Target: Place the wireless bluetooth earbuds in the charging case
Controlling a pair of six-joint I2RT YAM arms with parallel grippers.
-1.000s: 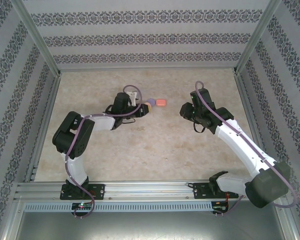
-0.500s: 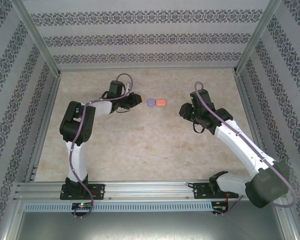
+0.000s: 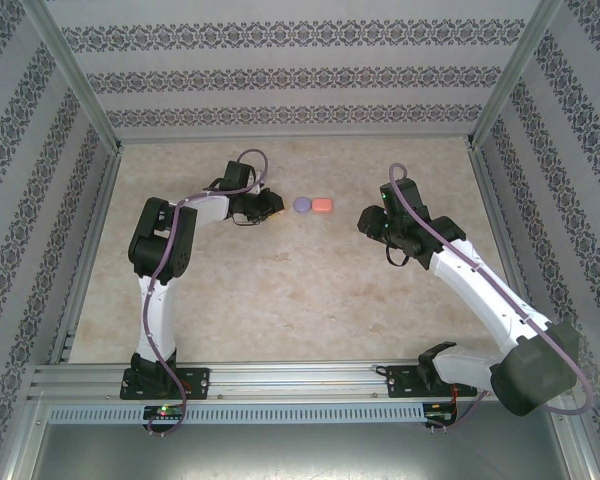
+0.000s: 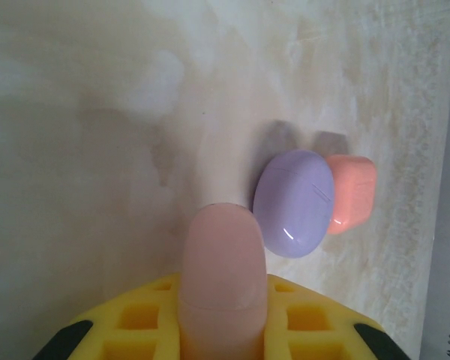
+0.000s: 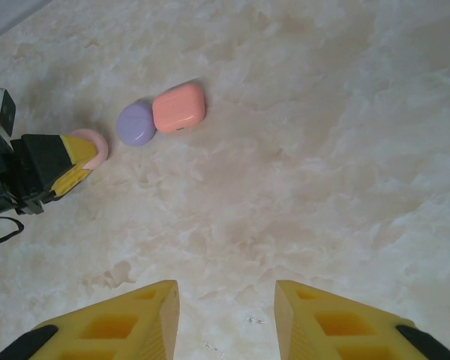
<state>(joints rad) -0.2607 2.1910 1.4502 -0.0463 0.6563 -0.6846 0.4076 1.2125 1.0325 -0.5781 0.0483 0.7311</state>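
Note:
My left gripper is shut on a pale pink rounded charging case, which sticks out forward between the yellow fingers. Just ahead and to its right, a purple oval case and a coral case lie closed and touching on the table. In the top view the left gripper sits left of the purple case and coral case. My right gripper stands open over bare table with nothing between its fingers, to the right of the cases. The earbuds are out of view.
The marble-patterned table is bounded by an aluminium frame and patterned walls. In the right wrist view the left gripper with the pink case sits left of the purple case.
The left gripper has drawn back to the left, away from the purple and coral cases, with the pink case in it. The right gripper's jaws have spread a little.

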